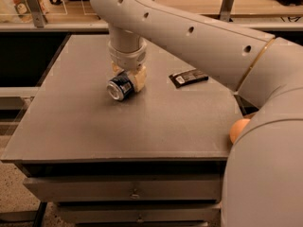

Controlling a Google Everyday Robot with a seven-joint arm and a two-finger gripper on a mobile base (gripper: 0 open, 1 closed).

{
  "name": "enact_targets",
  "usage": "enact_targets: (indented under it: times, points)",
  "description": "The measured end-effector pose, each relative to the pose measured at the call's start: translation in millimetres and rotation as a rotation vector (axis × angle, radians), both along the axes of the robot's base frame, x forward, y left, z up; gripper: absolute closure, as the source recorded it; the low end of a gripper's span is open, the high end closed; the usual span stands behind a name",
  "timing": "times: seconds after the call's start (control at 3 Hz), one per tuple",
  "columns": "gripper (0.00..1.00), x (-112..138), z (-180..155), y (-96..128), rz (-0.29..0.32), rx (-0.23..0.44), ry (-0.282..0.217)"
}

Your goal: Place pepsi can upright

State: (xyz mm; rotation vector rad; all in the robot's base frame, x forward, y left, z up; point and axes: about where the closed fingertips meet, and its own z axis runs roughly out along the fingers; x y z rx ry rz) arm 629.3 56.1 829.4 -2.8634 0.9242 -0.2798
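camera view: the arm [199,37] reaches down over the grey table [94,131];
gripper [129,77]: at table centre; fingers pinching the pepsi can [120,87] across its sides, I'd judge so a wrist turn can stand it;
pepsi can: on its side; silver end toward 7 o'clock;
black wrapped bar [188,76]: at the can's 3 o'clock; apart

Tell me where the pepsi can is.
In the camera view, the pepsi can lies on its side on the grey table, left of centre, held in the gripper, with the black wrapped bar to its right.
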Motion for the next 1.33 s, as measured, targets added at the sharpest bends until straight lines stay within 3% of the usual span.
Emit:
enact_targets:
  times: [0.33, 0.67, 1.0, 1.33]
  points:
    - [1.0, 0.6, 2.2, 0.3, 0.074, -0.02, -0.051]
    - [1.0, -9.4, 21.4, -5.7, 0.293, -0.067, -0.233]
    - [1.0, -5.5, 23.6, 2.1, 0.393, -0.065, -0.292]
    - [1.0, -5.2, 24.1, 2.5, 0.393, -0.065, -0.292]
